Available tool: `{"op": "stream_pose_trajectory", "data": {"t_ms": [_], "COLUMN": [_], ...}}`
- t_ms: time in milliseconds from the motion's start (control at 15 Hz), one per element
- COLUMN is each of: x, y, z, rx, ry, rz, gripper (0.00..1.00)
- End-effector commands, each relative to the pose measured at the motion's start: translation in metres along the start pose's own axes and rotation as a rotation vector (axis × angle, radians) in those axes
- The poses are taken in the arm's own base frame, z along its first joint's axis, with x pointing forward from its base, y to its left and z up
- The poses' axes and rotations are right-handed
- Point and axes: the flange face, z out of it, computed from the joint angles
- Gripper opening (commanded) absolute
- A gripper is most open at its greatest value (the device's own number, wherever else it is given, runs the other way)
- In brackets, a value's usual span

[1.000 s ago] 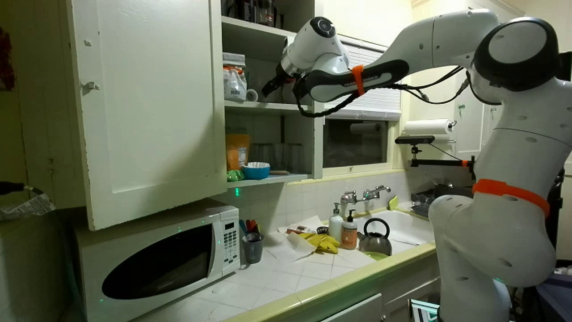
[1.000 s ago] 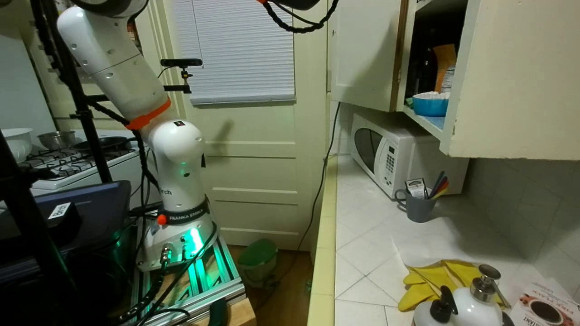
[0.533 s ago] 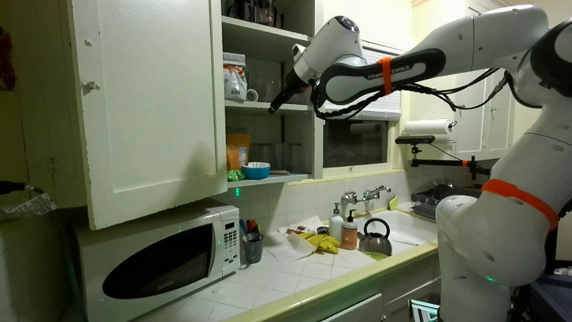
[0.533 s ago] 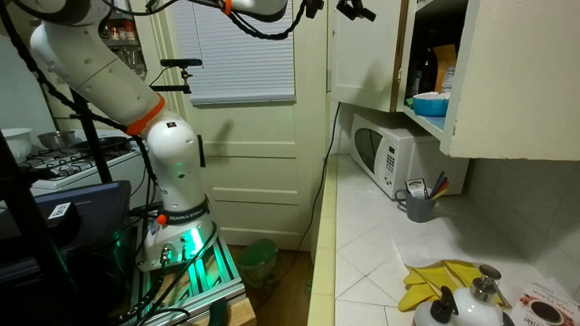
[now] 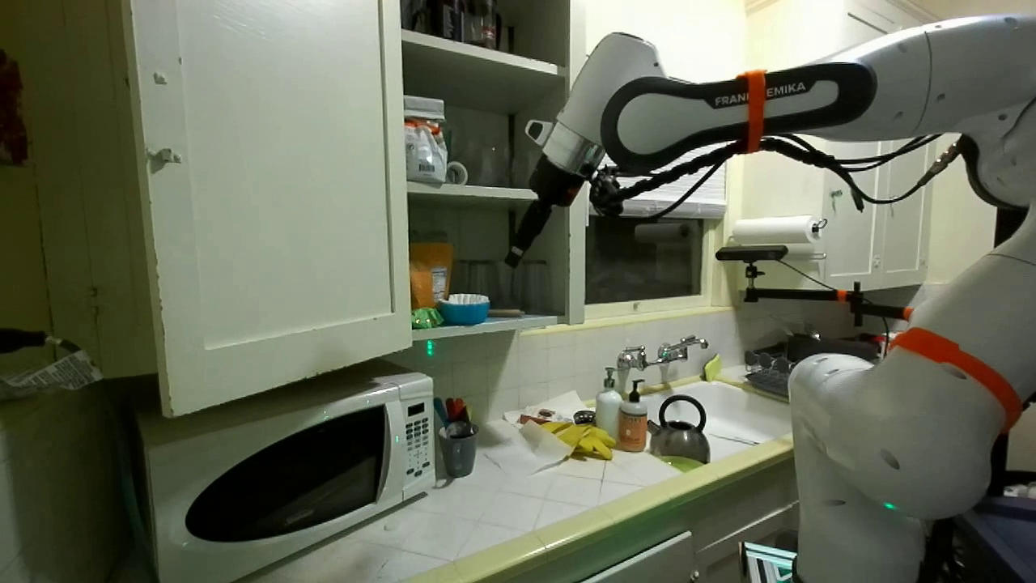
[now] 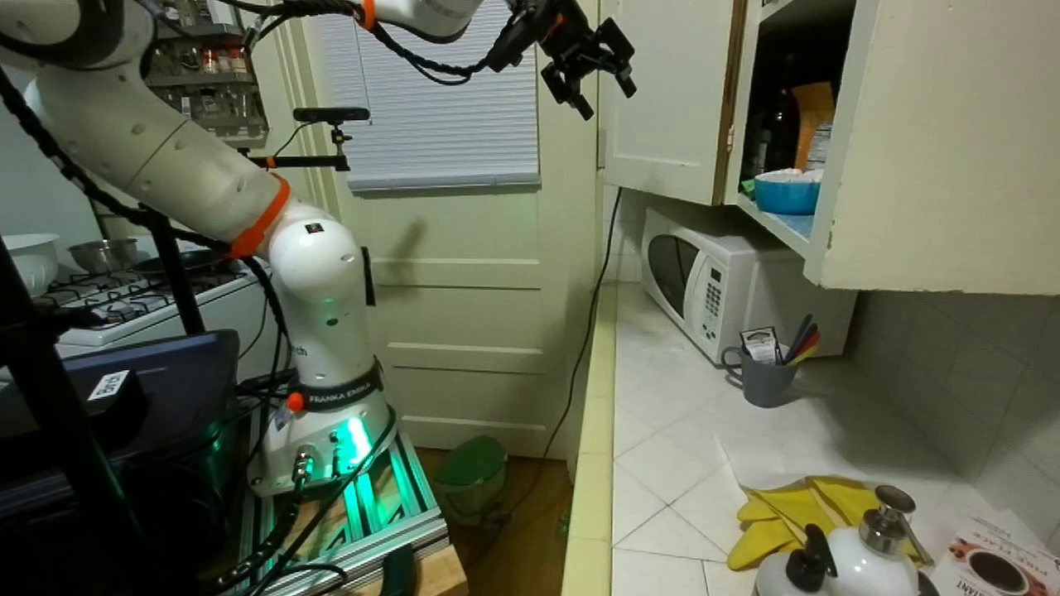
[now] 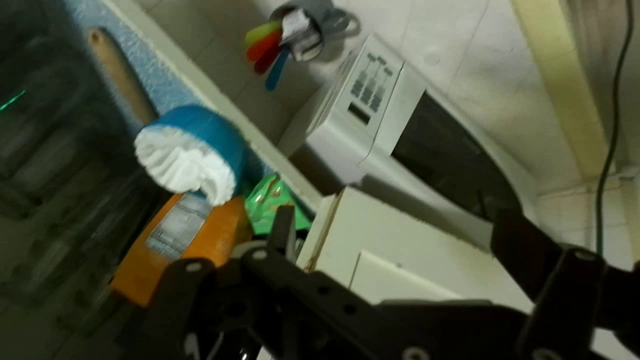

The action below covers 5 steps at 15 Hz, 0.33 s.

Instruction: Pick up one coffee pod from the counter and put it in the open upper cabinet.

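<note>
The upper cabinet [image 5: 487, 66] stands open, its panelled door [image 5: 275, 186] swung out over the microwave; it also shows in an exterior view [image 6: 944, 149]. The pale tiled counter [image 5: 518, 506] runs below, with a light greenish front edge and a chrome tap [image 5: 664, 352]. I cannot make out a coffee pod in any view. My gripper [image 6: 610, 101] is open with its fingers wide apart, in front of the cabinet and well above the counter. It points down at a slant. In the wrist view, nothing shows between the fingers [image 7: 400, 232], only the cabinet door behind.
The lowest shelf holds a blue bowl with white frilled contents [image 7: 200, 150], an orange pouch [image 7: 175, 240] and a green packet [image 7: 270, 200]. The microwave [image 5: 299, 470], grey mug [image 6: 766, 377], yellow gloves [image 6: 803, 513], soap bottles [image 5: 632, 425] and kettle [image 5: 680, 437] stand or lie below.
My gripper has moved down from middle-shelf height to in front of the lowest compartment and tilted further downward. The arm has drawn back from the cabinet. The objects around have not moved.
</note>
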Motion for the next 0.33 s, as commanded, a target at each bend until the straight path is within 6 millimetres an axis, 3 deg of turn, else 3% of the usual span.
{"op": "stream_pose_trajectory", "data": {"t_ms": [0,133,200,267], "x": [-0.024,-0.033,-0.021,-0.023], "y": [-0.025,-0.035,-0.027,-0.030], "z": [0.002,0.003,0.005,0.005], "rx": [0.069,0.068,0.050,0.050], "ry": [-0.200,-0.286,-0.232,-0.259], "rz": [-0.002,0.007,-0.016,-0.014], "gripper": [1.00,1.00,1.00,1.00]}}
